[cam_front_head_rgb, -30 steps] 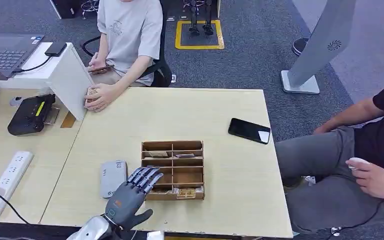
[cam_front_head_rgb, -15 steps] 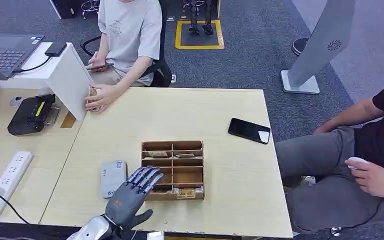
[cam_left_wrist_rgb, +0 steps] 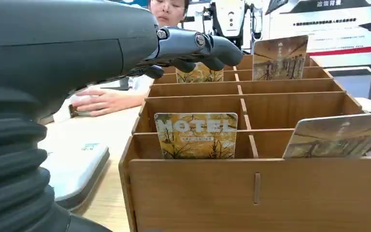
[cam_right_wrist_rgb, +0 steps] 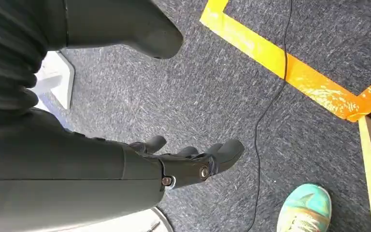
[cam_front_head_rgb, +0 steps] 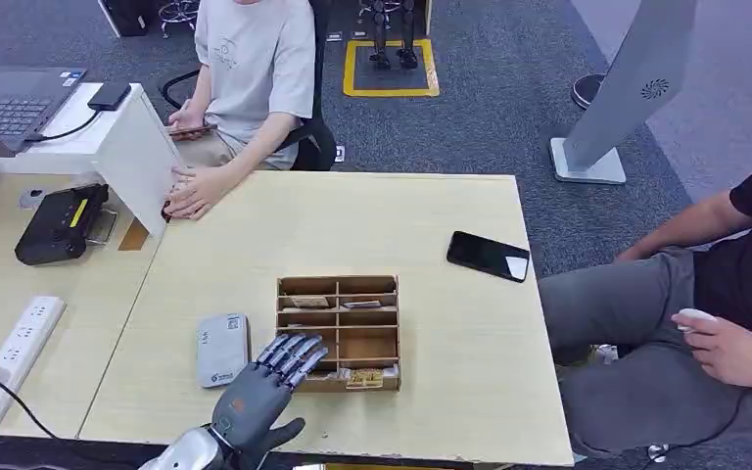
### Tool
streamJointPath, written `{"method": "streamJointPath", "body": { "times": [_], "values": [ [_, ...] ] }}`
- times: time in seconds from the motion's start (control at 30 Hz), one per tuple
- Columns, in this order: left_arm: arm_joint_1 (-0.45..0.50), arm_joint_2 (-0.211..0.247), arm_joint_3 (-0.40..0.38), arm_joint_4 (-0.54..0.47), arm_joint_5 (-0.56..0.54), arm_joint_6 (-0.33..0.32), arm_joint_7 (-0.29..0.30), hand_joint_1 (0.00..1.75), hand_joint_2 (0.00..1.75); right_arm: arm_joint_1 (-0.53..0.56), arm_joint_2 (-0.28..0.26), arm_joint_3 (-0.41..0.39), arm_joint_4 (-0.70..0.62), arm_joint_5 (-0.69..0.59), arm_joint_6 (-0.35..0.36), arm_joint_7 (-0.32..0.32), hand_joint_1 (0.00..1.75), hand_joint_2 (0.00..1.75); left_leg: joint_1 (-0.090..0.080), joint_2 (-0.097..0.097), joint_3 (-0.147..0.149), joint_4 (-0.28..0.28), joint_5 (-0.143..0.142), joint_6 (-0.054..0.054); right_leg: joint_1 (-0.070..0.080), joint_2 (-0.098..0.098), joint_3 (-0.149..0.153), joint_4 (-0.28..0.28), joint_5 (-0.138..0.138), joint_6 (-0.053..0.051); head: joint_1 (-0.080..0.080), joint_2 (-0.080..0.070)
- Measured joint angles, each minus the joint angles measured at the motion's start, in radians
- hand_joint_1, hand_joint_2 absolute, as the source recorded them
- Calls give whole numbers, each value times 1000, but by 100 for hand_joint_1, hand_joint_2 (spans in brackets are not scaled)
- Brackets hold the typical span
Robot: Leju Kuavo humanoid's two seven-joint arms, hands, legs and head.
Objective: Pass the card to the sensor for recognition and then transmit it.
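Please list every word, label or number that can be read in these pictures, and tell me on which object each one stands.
"HOTEL": white letters on the yellow card standing in the near compartment of the brown wooden divided box.
Print on the white flat sensor device: too small to read.
Lines on the white and red banner in the background: blurred, unreadable.
Pictures on the other cards in the box: no readable text.

- Cards: four seen standing in the wooden box (cam_front_head_rgb: 338, 333); one reads HOTEL (cam_left_wrist_rgb: 196, 135), in the near compartment.
- Wooden box: one.
- White card reader (cam_front_head_rgb: 222, 349): one.
- Black phone (cam_front_head_rgb: 488, 256): one.
- Power strip (cam_front_head_rgb: 12, 359): one.
- People: two seated.
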Motion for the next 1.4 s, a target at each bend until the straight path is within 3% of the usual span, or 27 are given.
{"method": "streamJointPath", "body": {
  "times": [1.1, 1.27, 1.4],
  "values": [
    [-1, -2, -11, 0, 25, -24, 1, 0, 175, -8, 3, 1, 0, -3, 11, 17, 0, 175, 0, 0, 0, 0, 0, 0, 0, 0, 0, 0, 0, 0, 0, 0],
    [-5, -4, -10, 3, 1, -10, 55, 0, 175, -11, 4, 2, 0, -3, 12, 21, 0, 175, 0, 0, 0, 0, 0, 0, 0, 0, 0, 0, 0, 0, 0, 0],
    [-7, -4, -10, 6, -3, -6, 60, 0, 175, -10, 4, 3, 0, -3, 11, 17, 0, 175, 0, 0, 0, 0, 0, 0, 0, 0, 0, 0, 0, 0, 0, 0]
  ]
}}
